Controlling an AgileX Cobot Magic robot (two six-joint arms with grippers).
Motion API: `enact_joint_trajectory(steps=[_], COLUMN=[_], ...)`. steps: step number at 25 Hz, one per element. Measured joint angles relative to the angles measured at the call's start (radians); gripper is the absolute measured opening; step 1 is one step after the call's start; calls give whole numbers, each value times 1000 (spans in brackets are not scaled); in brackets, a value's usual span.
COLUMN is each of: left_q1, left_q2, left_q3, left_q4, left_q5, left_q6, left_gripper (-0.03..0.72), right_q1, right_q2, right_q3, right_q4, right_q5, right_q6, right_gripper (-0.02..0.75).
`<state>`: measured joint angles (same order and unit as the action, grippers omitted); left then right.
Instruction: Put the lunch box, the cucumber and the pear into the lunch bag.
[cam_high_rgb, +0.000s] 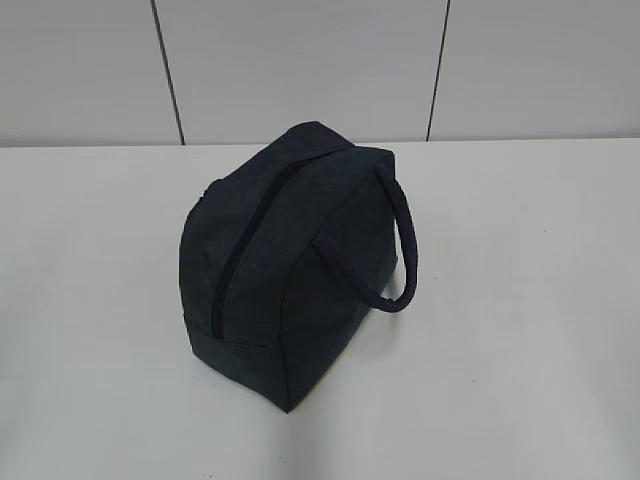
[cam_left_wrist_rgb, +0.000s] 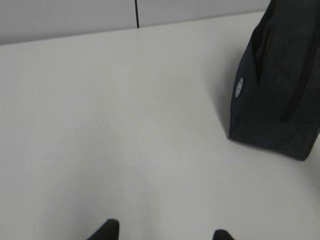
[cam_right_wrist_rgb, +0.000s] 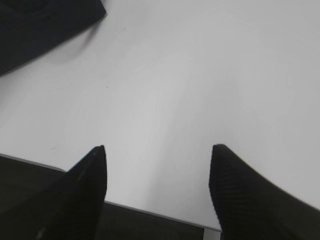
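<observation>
The dark navy lunch bag (cam_high_rgb: 290, 255) stands in the middle of the white table, its top zipper (cam_high_rgb: 240, 235) shut and its looped handle (cam_high_rgb: 395, 240) hanging on its right side. The bag's end shows at the right of the left wrist view (cam_left_wrist_rgb: 275, 85) and a corner of it at the top left of the right wrist view (cam_right_wrist_rgb: 40, 25). My left gripper (cam_left_wrist_rgb: 165, 234) is open and empty over bare table, left of the bag. My right gripper (cam_right_wrist_rgb: 157, 150) is open and empty above the table's near edge. The lunch box, the cucumber and the pear are out of view.
The white table (cam_high_rgb: 520, 350) reaches back to a pale panelled wall (cam_high_rgb: 300, 60) with dark seams. The table's front edge (cam_right_wrist_rgb: 150, 207) shows below my right gripper, with dark space beyond it.
</observation>
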<state>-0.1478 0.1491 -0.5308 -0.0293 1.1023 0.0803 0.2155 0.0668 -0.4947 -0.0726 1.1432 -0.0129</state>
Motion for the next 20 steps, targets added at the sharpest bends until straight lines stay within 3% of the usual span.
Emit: enact_joint_trajectory(steps=[6,20], left_q1=[0,0], left_q2=[-157,-163], left_q3=[-1,0], left_q4=[2,4], left_q5=[11,14], left_q6=[0,-1], left_gripper=[342,342], right_q1=[0,0], right_q2=[-82,-84], right_q3=[0,0], right_q4=[-2,-2], right_q5=[2,2], right_q6=[0,0], right_gripper=[498,498])
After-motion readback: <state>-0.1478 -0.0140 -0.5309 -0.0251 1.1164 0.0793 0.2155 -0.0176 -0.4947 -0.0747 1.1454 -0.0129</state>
